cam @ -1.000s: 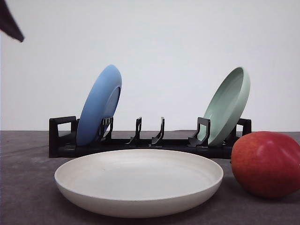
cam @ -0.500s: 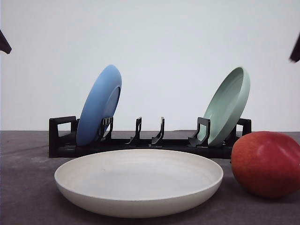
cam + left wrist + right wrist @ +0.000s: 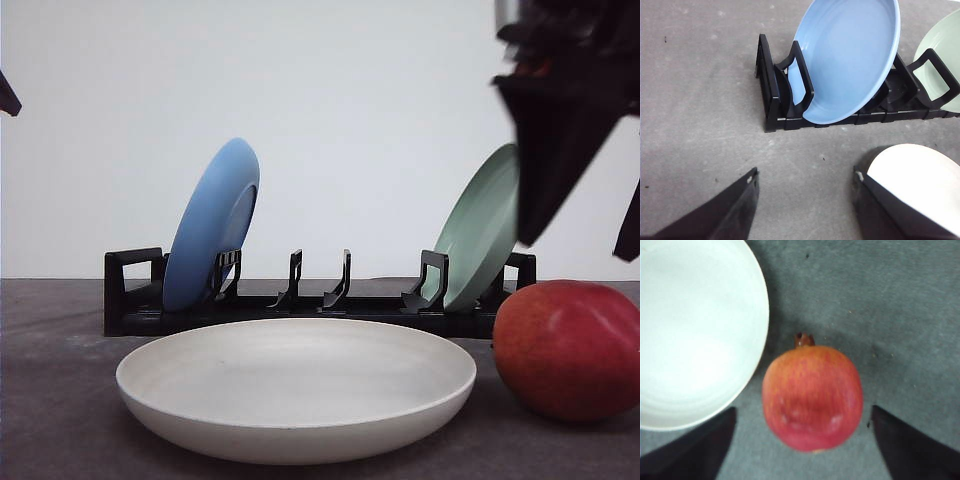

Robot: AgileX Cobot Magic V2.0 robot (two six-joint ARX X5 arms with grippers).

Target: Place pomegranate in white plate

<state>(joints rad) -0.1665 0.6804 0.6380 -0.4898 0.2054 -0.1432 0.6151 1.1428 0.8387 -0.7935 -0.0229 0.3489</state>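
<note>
Rt fingers [image 3: 800, 440] spread, round speckled pomegranate [image 3: 812, 397]

No readable text, labels, brands or numbers — none on any surface.

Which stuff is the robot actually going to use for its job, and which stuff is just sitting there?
For the job:
- pomegranate, on the table beside the plate
- white plate, empty
- right gripper, open above the fruit

Just sitting there:
- blue plate, standing in the rack
- pale green plate, standing in the rack
- black dish rack
- left gripper, open, holding nothing
</note>
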